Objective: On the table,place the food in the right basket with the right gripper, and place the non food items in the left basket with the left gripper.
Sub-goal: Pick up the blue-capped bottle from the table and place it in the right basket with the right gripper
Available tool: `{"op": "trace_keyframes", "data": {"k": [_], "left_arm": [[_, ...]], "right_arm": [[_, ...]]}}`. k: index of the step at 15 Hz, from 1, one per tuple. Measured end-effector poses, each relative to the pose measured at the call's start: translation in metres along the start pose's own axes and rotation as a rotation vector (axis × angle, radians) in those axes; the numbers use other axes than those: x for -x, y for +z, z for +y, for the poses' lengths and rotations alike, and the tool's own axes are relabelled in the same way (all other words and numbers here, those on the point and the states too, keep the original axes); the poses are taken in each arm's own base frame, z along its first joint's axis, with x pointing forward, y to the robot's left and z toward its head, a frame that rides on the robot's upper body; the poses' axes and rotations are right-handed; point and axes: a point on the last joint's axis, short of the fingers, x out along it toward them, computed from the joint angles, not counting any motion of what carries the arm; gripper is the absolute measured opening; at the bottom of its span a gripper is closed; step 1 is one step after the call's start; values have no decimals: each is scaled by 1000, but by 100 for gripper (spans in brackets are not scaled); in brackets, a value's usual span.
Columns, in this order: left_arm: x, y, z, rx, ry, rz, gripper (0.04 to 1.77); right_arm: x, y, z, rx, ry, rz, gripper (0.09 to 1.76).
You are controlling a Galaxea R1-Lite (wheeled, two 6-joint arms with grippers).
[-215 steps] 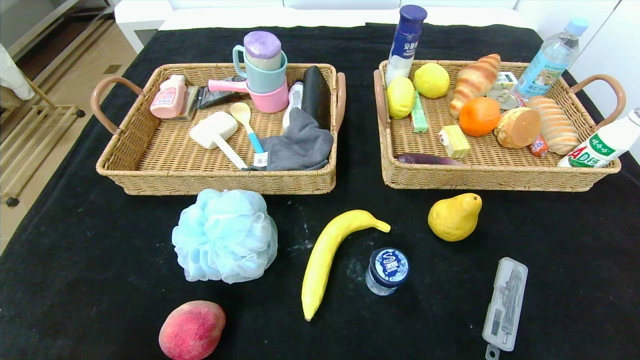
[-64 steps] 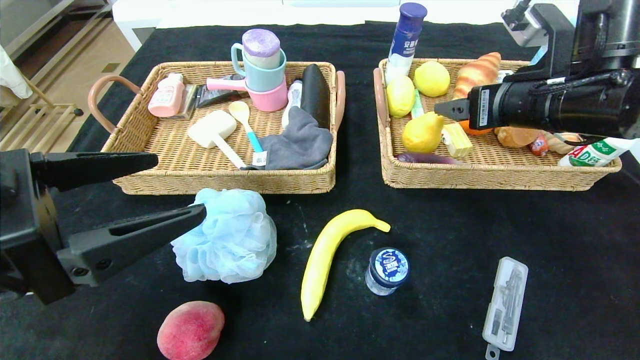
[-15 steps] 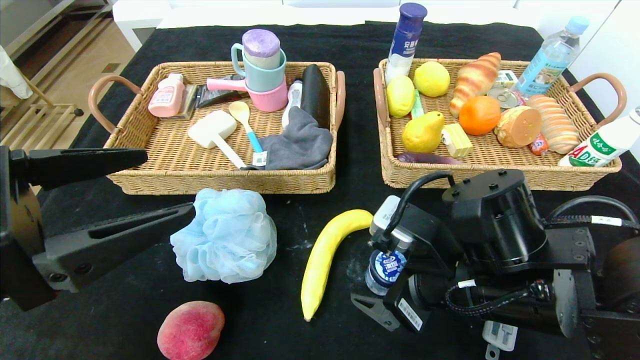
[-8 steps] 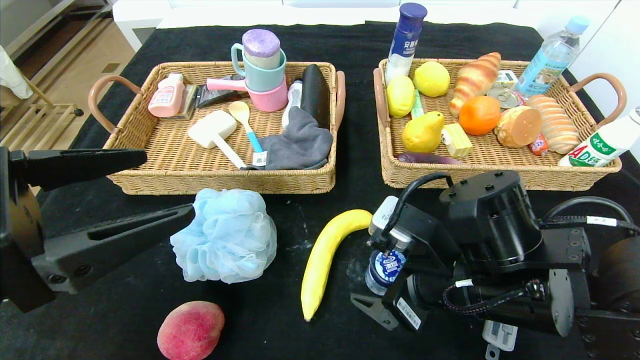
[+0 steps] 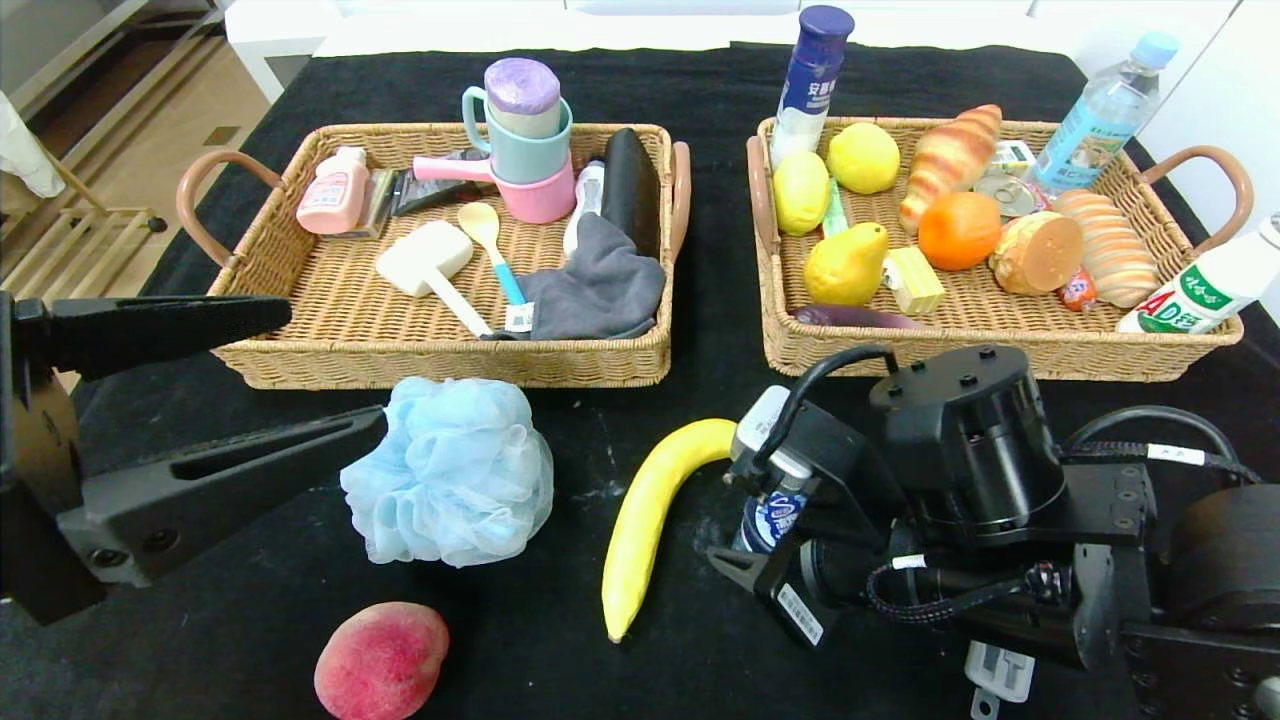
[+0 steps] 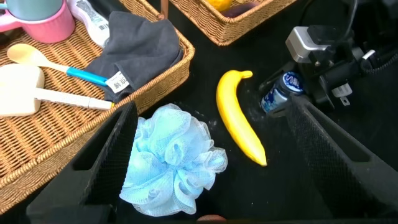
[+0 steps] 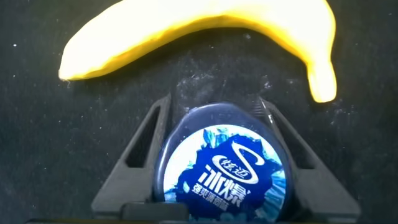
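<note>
Presently listed: black-clothed table [image 5: 1000,90], pale floor beyond. My right gripper [image 7: 214,118] clamps the jar [image 7: 221,165] beside the banana [image 5: 650,505]; my left gripper [image 5: 330,375] gapes by the pouf [image 5: 450,475].

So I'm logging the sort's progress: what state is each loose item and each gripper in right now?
jar: upright on the table, right gripper closed around its lid.
banana: lying on the table, untouched.
peach: on the table, untouched.
pear: in the right basket.
bath pouf: on the table, beside the open fingers of the left gripper.
compass case: on the table, mostly hidden under the right arm.
</note>
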Motion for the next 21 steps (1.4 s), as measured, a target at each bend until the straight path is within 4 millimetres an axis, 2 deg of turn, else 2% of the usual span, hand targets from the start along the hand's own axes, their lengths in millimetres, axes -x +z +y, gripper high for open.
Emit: {"op": "trace_keyframes", "data": {"k": [15,21], "left_arm": [[0,0,0,0,0,-1,172],[0,0,0,0,-1,-2,172]], "right_arm": [[3,1,1,-2,7,-9,91],[15,8,-2,-12,-5,-43,91]]}}
